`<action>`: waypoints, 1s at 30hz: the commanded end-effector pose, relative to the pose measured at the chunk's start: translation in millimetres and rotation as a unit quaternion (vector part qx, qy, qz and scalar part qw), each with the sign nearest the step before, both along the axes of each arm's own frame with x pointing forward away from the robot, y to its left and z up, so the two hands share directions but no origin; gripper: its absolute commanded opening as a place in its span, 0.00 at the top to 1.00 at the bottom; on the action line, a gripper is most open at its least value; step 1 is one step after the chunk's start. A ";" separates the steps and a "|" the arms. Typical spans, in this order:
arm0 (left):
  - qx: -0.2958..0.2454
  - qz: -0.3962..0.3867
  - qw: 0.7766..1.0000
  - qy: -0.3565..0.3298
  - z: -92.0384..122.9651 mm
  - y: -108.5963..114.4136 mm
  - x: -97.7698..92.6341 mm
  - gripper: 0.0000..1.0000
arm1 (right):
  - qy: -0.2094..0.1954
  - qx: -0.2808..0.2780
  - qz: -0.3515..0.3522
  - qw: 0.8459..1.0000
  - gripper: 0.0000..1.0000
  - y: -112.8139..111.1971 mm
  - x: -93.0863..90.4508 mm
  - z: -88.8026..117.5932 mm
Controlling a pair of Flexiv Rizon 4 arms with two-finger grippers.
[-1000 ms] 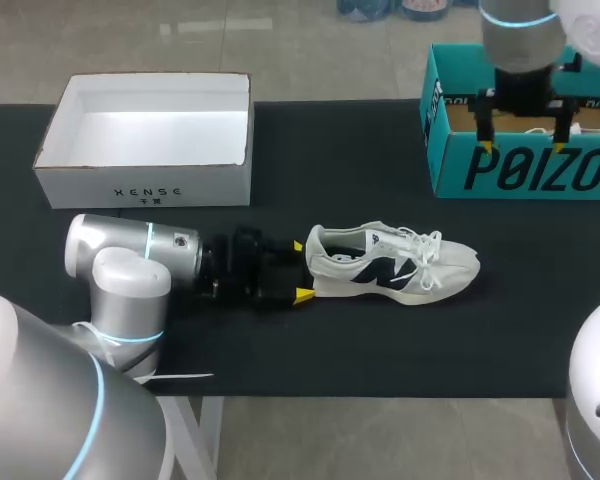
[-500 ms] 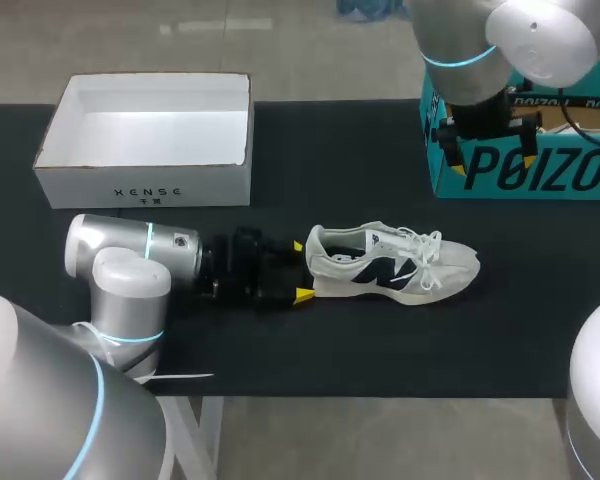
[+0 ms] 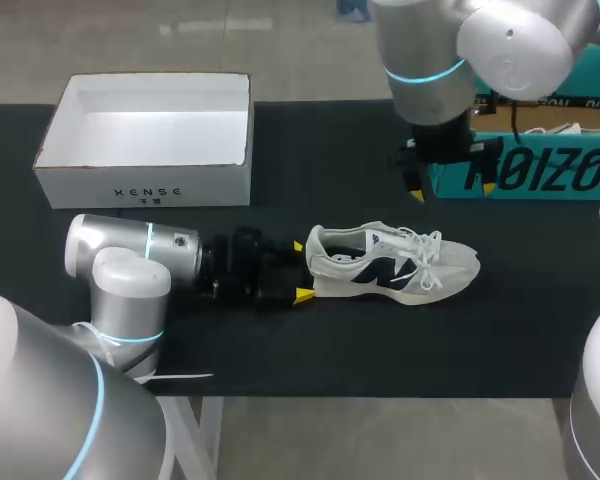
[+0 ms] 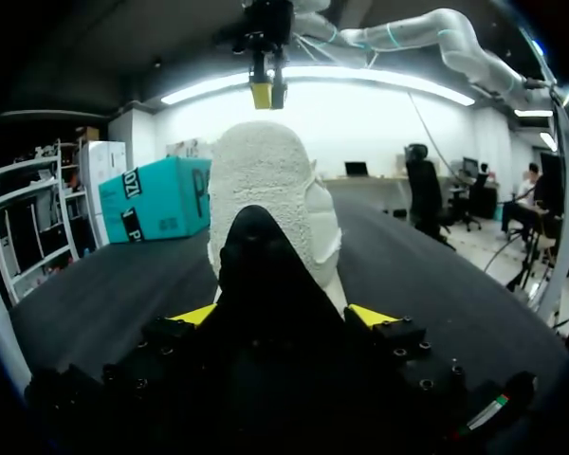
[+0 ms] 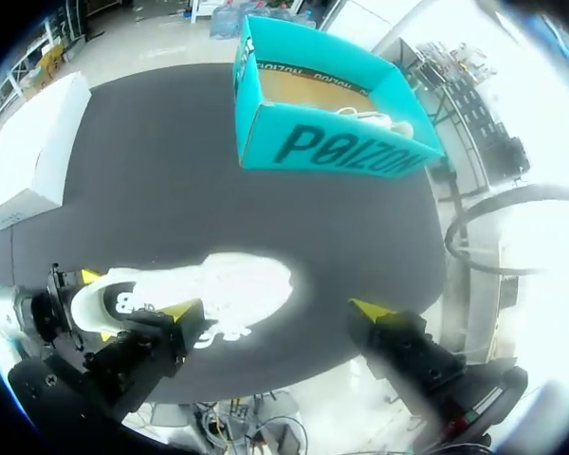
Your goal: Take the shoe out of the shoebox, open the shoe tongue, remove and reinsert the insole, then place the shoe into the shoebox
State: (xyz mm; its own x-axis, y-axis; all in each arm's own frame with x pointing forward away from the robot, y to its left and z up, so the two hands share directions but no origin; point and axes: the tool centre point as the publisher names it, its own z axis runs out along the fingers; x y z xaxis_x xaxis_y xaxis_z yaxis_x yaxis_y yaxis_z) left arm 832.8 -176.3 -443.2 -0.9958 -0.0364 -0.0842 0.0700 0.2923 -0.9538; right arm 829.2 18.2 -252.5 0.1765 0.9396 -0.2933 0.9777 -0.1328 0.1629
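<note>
A white shoe with dark side marks (image 3: 390, 262) lies on its sole mid-table, toe pointing right. My left gripper (image 3: 301, 270) holds it by the heel, one yellow tip on each side; in the left wrist view the heel (image 4: 270, 204) fills the space between the fingers. My right gripper (image 5: 276, 311) hangs wide open and empty, high above the shoe (image 5: 218, 289). In the head view it (image 3: 420, 180) sits beside the left end of the teal shoebox (image 3: 540, 170), in plain view below its wrist.
An open white box (image 3: 145, 140) stands at the back left. The teal shoebox (image 5: 332, 128) at the back right is open, with something white inside (image 5: 379, 121). Black cloth covers the table (image 3: 340, 340).
My right arm has swung left from above the teal shoebox to just off its left end, nearer the shoe. The left gripper and the shoe have stayed put.
</note>
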 end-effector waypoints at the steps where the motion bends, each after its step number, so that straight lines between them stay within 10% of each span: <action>1: 0.001 0.000 1.000 0.000 -0.7 -1.9 -0.6 1.00 | -0.013 -0.036 0.000 0.999 0.00 28.8 -19.7 -6.8; 9: 0.001 0.000 1.000 0.000 -0.7 -1.9 -0.6 1.00 | -0.015 -0.126 -0.016 0.992 0.00 59.2 -22.2 -20.9; 30: 0.001 0.000 1.000 0.000 -0.7 -1.9 -0.6 1.00 | -0.018 -0.096 -0.025 0.995 0.00 80.0 -2.4 -66.1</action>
State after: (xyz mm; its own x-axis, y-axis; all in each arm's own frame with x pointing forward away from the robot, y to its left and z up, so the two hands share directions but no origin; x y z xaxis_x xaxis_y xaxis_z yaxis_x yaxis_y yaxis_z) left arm 832.7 -176.3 -443.2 -0.9958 -0.0365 -0.0842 0.0699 0.2923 -0.9538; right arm 823.8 95.4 -310.5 0.2347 0.8596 -0.4539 0.9631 -0.1422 0.2287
